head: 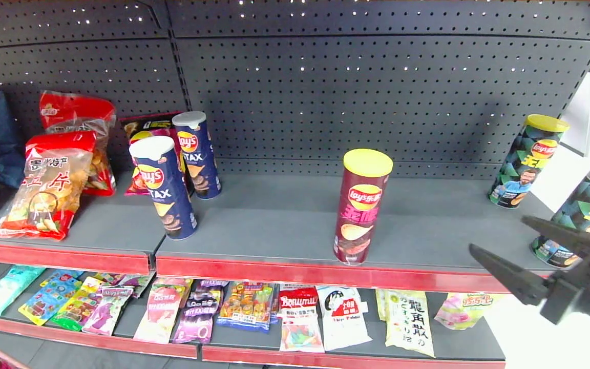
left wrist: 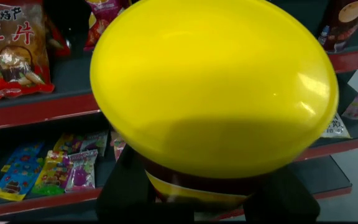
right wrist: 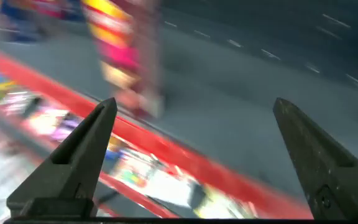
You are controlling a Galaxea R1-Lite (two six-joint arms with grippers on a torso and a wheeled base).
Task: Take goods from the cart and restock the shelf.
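A dark red chips can (head: 361, 205) with a yellow lid stands near the front of the grey upper shelf (head: 274, 225). My right gripper (head: 497, 233) hangs open to the right of it, in front of the shelf's red edge, with nothing between its fingers; in the right wrist view the open gripper (right wrist: 191, 106) faces that blurred can (right wrist: 129, 56). In the left wrist view, my left gripper (left wrist: 204, 199) is shut on another dark red can, whose yellow lid (left wrist: 213, 87) hides most of the body. It is held in front of the shelves.
Two blue cans (head: 164, 187) stand at the shelf's left beside red snack bags (head: 49, 184). Two green-black cans (head: 528, 160) stand at the far right, one (head: 582, 215) just behind my right gripper. Candy packets (head: 249, 307) line the lower shelf. Bare shelf lies either side of the dark red can.
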